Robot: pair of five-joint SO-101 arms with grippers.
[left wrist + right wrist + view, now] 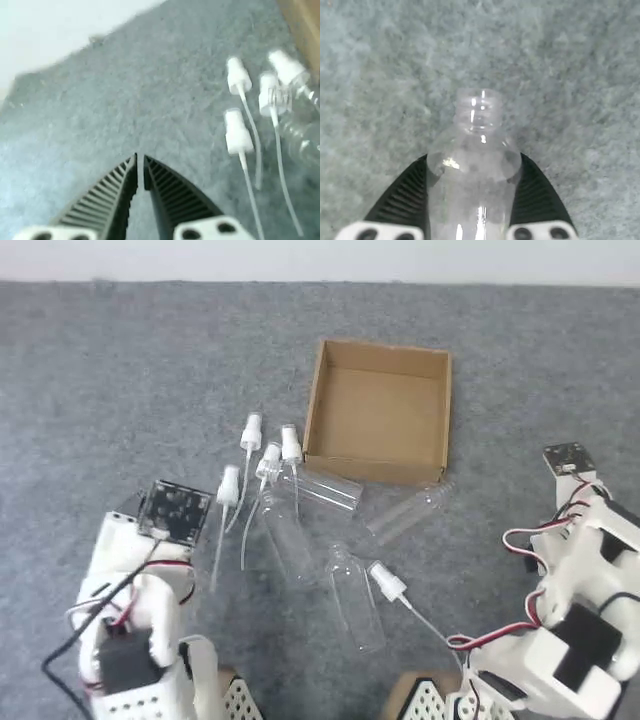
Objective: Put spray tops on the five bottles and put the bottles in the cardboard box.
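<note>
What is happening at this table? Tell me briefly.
The right arm's fingers clamp an uncapped clear bottle. The left arm's fingers are shut and empty over the grey carpet, near loose spray tops. Four more bottles lie by the cardboard box, which holds nothing yet.

In the right wrist view the clear bottle between the fingers of the right gripper runs off the lower edge, so its body and base are cut away. In the left wrist view the cardboard box is a blurred strip at the frame's corner, a second bottle is cut by the side edge, and the tube of a spray top runs out of frame. In the high view the left arm and right arm are cut by the bottom edge, and the overlapping bottles are plain enough against the carpet to tell apart
</note>
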